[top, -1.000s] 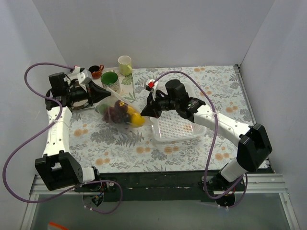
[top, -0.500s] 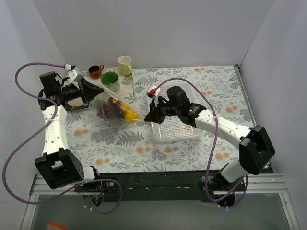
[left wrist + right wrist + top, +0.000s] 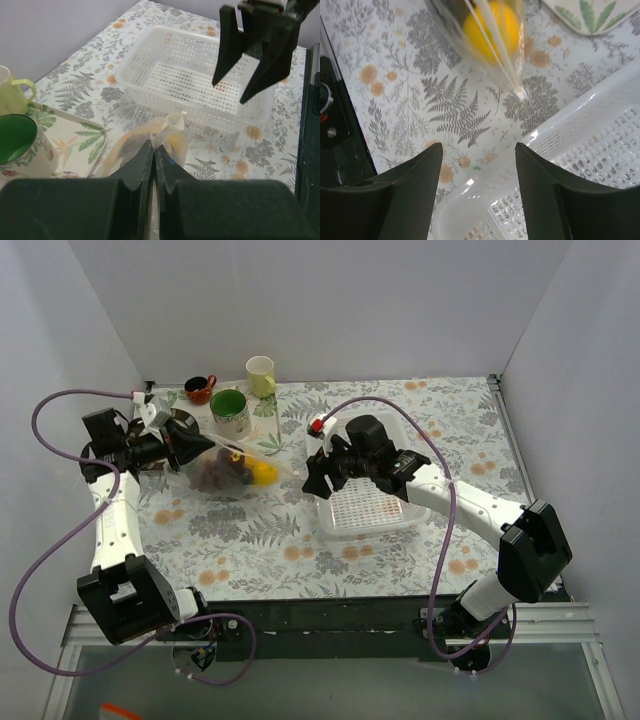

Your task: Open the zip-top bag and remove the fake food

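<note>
L pincer [image 3: 153,148] is shut tight. Its fingers [image 3: 125,195] are pressed together w/ a thin edge of the zip-top bag [image 3: 150,136] nipped btw the tips. The bag runs straight out ahead of those tips, its clear film crumpled. The fake food [image 3: 240,472] is bunched inside. The yellow lemon [image 3: 490,25] sits at the end farthest from the L pincer, and the dark purple pieces [image 3: 213,475] lie nearer to it. Can't tell if the bag rests on the tablecloth [image 3: 260,540] or hangs just off it, nor whether the zip is parted.

R pincer [image 3: 477,150] has its jaws spread wide w/ nothing btw them, only fern-print cloth and the white basket's rim below. In its wrist view the bag's tapered end, w/ the lemon in it, lies ahead of the fingertips. That end is near them but apart from both fingers, no contact. The white basket [image 3: 585,150] is just beside the R pincer and passes under its right-hand finger. In the top view the R pincer hangs at the basket's corner nearest the bag.

From the L wrist cam the R pincer faces the L pincer from across the basket, w/ the bag's loose end btw the two.

Off to the left of the L pincer's fingers is a green mug [image 3: 17,142] on a leaf-print tray [image 3: 75,142], w/ a pale yellow cup [image 3: 10,92] just past it. A small brown mug [image 3: 199,390] stands farther back, apart from the L pincer.
</note>
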Action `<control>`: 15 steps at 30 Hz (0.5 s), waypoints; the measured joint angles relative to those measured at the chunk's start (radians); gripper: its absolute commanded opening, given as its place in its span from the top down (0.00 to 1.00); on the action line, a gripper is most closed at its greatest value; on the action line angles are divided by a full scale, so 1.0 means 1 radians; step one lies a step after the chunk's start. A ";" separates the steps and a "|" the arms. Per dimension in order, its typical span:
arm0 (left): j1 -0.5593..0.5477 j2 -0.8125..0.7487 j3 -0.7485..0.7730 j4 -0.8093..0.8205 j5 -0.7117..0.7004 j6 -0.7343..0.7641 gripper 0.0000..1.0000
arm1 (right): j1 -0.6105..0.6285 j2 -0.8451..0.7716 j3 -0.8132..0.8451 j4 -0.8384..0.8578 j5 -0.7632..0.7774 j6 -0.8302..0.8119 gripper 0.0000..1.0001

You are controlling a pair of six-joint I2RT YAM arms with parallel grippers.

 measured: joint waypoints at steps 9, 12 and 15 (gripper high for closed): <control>0.000 -0.077 -0.098 -0.356 0.018 0.350 1.00 | 0.027 -0.006 0.066 0.135 0.024 0.153 0.74; 0.000 -0.050 -0.097 -0.543 0.012 0.544 1.00 | 0.069 0.023 0.064 0.168 0.024 0.198 0.75; 0.000 -0.005 -0.101 -0.684 -0.005 0.678 1.00 | 0.106 0.058 0.050 0.193 0.026 0.226 0.76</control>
